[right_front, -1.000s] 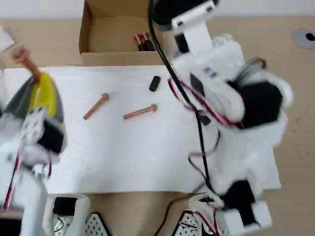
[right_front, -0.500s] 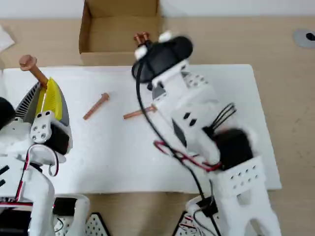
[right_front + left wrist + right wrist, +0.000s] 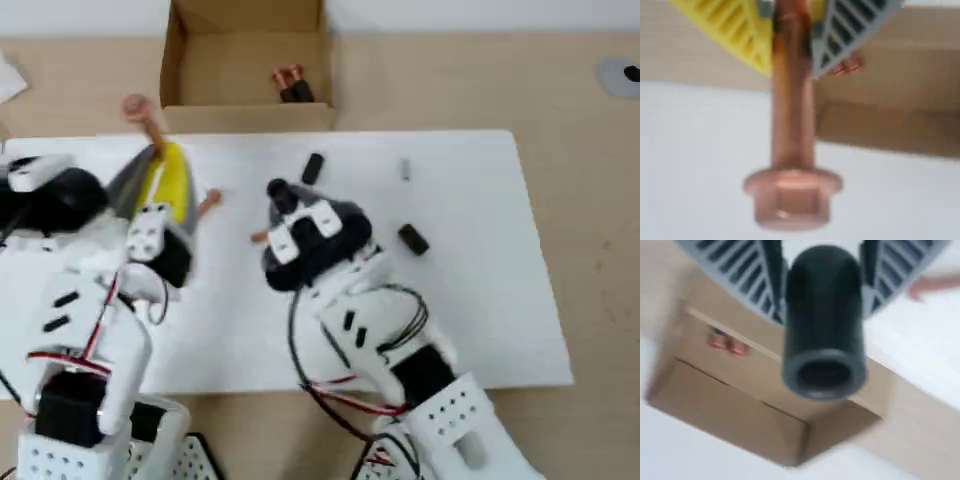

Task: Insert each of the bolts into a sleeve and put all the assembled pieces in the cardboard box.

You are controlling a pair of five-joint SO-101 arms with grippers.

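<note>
So the right arm has pulled well back from the cardboard box [image 3: 180, 60]; a second ago it was leaning over the box's right side, half a second ago it sat just in front of it, and now the right gripper [image 3: 822, 307] is farther out, clamped on a black sleeve [image 3: 823, 355]. The left arm went the other way, swinging in toward the box; the left gripper [image 3: 790, 65] has a copper bolt [image 3: 792, 150] pinched by the shank, head sticking out just off the box's front left corner. With the right arm out of the way you can see a loose sleeve [image 3: 314, 168] close to the box's front wall and a second loose sleeve [image 3: 412, 238] farther out, past its right side; a loose bolt [image 3: 209, 202] peeking out beside the left gripper and a second loose bolt [image 3: 259, 237] half under the right arm haven't budged; the assembled pieces [image 3: 290, 85] lie in the box's front right corner. Everything outside the box lies on a white sheet [image 3: 500, 300] in front of it, on a light wooden table [image 3: 450, 80]; a grey disc [image 3: 620, 75] sits far off to the box's right.
</note>
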